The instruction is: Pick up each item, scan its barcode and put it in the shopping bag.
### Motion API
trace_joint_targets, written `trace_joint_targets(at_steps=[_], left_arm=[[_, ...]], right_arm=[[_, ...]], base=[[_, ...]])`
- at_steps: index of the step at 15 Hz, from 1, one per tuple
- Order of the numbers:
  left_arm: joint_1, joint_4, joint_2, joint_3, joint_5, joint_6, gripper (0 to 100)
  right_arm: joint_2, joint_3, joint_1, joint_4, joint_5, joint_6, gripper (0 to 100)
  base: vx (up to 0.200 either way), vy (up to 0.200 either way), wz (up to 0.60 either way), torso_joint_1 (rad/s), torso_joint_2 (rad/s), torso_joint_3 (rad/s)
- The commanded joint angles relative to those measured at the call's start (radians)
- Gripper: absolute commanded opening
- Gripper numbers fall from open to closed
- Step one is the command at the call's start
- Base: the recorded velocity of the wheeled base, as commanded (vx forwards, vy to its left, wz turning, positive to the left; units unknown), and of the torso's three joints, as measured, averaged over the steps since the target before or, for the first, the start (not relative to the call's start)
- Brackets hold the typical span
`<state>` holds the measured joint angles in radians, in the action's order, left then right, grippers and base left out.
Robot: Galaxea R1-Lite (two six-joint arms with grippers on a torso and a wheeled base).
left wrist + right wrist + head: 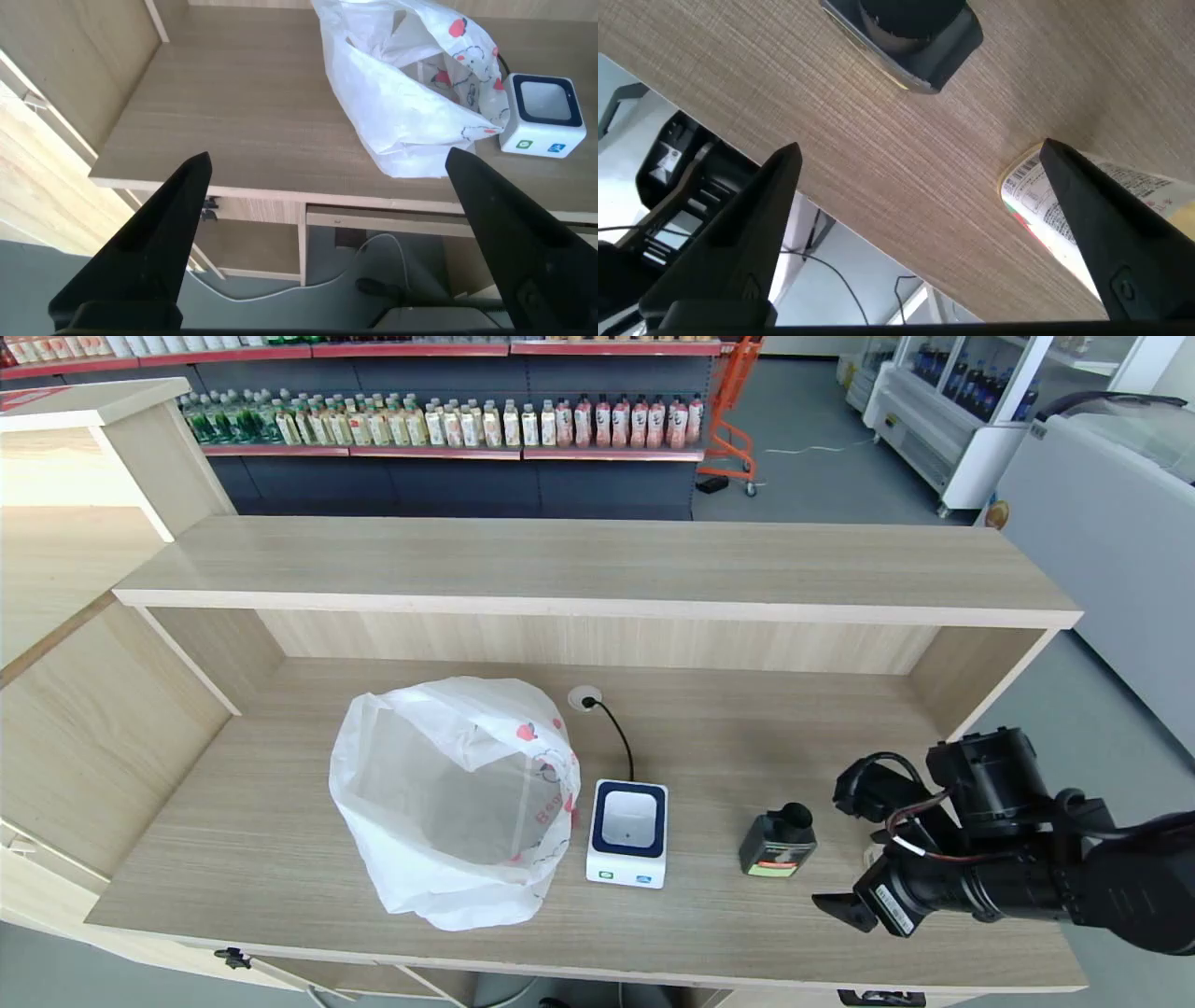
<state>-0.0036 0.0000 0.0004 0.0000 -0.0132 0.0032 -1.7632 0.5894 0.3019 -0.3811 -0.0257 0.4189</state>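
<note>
**Both pincers spread wide at the near edge; bottle waiting at the near-right of the desk**

Closest to me, the left gripper (329,161) hangs off the desk's (280,840) near edge, outside the near-left corner, with its fingers wide apart and nothing between them. Its wrist camera looks across that bare corner.

The right gripper (920,157) sits above the near-right corner, the arm coming in from the right edge. Its fingers are also spread wide and hold nothing. Its wrist view gives me something the head view doesn't: a pale labelled pack (1083,210) with a barcode lying flat on the desk, just beside one finger (1106,233). From the head camera the arm covers that spot.

The dark bottle (778,842) stands upright near the front edge, just clear of the right gripper, with open wood all round it. The white scanner (627,831) is between it and the shopping bag (448,803), apart from the bottle and close against the bag's side. The bag stands open left of centre, with free desk between it and the left wall.

Further back, the scanner's cable (618,733) runs to a grommet (584,697). The back strip of the desk is open up to the rear panel, which carries a raised ledge (597,565). Beyond that are shelves of bottles (448,425) and a freezer (1102,523).
</note>
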Motion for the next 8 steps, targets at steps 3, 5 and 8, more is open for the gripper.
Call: trace_joint_targets(at_steps=[3,5,8], left_arm=[[0.001,0.000,0.000,0.000,-0.001,0.000,100],[0.001,0.000,0.000,0.000,-0.001,0.000,100],[0.001,0.000,0.000,0.000,-0.001,0.000,100]], right_arm=[[-0.193,0.029,0.023,-0.171,-0.005,0.026,100],[-0.245,0.073,0.042,-0.213,-0.046,0.023,100],[-0.286,0.135,0.066,-0.214,-0.099,0.021,100]], base=[[0.000,0.000,0.00,0.000,0.00,0.000],[0.000,0.000,0.00,0.000,0.00,0.000],[0.000,0.000,0.00,0.000,0.00,0.000]])
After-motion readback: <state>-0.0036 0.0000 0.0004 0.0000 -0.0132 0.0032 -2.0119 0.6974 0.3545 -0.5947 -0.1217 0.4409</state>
